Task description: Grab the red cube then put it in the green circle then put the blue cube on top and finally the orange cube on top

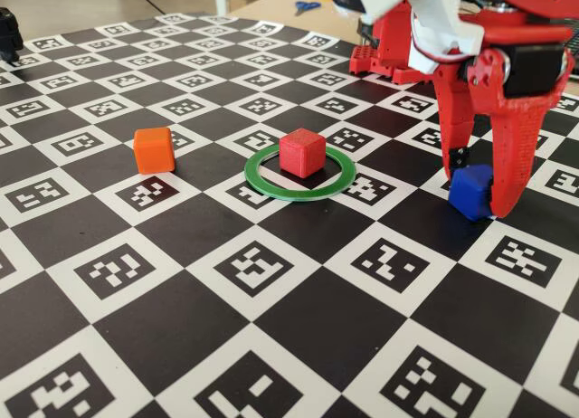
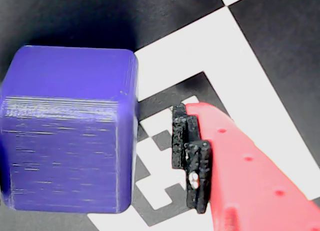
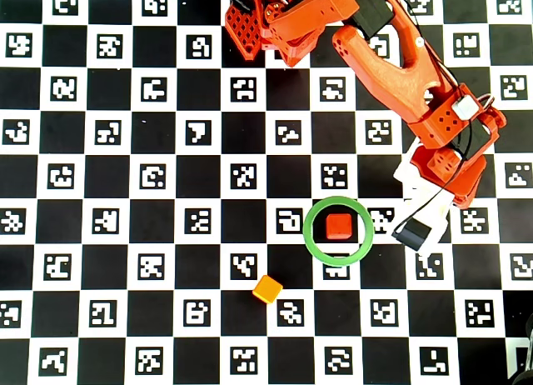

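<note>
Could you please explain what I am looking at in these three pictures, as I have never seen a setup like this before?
This is a small red robot arm standing on a board of black and white squares with printed markers. One picture is taken from the side at table height, one looks straight down, and one comes from a camera riding on the arm's wrist, very close up.

On the board lies a green circle, a flat ring, with the red cube sitting inside it. The orange cube stands apart, outside the ring.

The arm's pincer is lowered around the blue cube, which rests on the board. In the wrist view, a gap shows between the blue cube and one finger, so nothing is held yet.
</note>
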`<state>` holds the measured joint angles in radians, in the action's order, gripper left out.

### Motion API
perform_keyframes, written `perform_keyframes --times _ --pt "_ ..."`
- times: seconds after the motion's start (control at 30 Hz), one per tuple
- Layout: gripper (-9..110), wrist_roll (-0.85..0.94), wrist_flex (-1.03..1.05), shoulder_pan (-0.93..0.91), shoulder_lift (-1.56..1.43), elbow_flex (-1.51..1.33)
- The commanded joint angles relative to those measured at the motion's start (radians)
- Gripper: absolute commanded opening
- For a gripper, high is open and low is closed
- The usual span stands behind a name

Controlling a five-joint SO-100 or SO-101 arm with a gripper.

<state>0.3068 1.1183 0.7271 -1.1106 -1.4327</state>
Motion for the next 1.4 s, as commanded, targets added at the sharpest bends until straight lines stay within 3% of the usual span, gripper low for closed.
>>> perform_keyframes --times 0.0,0.33,0.97,1.37 --pt "25 0.000 -0.012 0.006 -0.029 0.035" --pt "6 -0.015 0.003 0.006 -0.029 0.043" --pt "4 -0.051 0.256 -0.048 -0.288 0.146" --pt "4 -0.095 0.367 -0.298 -0.416 0.201"
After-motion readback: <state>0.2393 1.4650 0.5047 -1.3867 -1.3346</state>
